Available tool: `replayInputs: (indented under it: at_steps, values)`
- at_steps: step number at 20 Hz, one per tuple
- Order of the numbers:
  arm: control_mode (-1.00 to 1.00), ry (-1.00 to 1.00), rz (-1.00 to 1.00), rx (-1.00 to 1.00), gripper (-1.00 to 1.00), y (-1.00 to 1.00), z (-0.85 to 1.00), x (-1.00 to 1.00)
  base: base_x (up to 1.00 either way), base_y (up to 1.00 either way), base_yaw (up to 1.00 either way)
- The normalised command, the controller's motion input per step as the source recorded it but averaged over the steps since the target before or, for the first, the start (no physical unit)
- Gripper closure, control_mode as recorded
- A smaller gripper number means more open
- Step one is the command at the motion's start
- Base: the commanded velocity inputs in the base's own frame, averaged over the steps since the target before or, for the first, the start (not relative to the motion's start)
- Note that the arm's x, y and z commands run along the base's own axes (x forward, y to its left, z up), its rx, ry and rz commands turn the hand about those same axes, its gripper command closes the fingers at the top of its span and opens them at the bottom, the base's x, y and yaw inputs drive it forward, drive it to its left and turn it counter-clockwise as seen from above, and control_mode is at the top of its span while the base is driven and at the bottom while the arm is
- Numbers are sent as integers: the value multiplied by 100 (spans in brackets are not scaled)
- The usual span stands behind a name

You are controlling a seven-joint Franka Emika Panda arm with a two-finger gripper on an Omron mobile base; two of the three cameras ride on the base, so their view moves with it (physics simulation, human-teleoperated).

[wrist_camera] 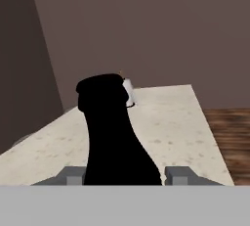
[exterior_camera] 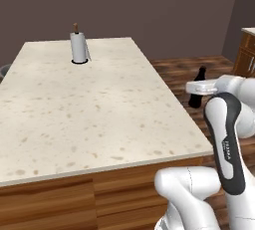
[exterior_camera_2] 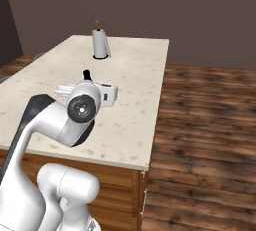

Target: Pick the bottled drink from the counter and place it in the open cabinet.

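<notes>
The tool [wrist_camera: 124, 173] is clenched on the bottle [wrist_camera: 111, 137], its grey fingers [wrist_camera: 178, 175] pressing the lower body on both sides. The bottle [exterior_camera: 198, 87] stands upright in the grip, off the surface [exterior_camera: 89, 109], left of its right edge and near its near end. It is glossy black with a narrow neck and cap. The surface is beige speckled stone over a brown wood base; a white paper towel roll [exterior_camera: 78, 47] stands at its far end

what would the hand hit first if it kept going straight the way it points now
Probably the white paper towel roll at the far end of the beige speckled stone counter, peeking out behind the black bottle the hand grips; depth is hard to judge.
</notes>
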Motion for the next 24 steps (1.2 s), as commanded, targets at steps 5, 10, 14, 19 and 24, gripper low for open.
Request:
replayInputs:
  at_steps: [5, 10, 14, 19, 24]
  values:
    - [-100, -1, -3, 0, 100, 0, 30, -36, 0, 0, 0]
    - [-100, -1, -3, 1, 100, -4, 31, -33, 0, 0, 0]
    - [100, 0, -1, 0, 100, 0, 1, -14, -22, -20, -6]
    - [100, 0, 0, 0, 100, 0, 0, 0, -85, -60, -41]
    - [100, 0, 0, 0, 100, 0, 0, 0, -79, -34, -64]
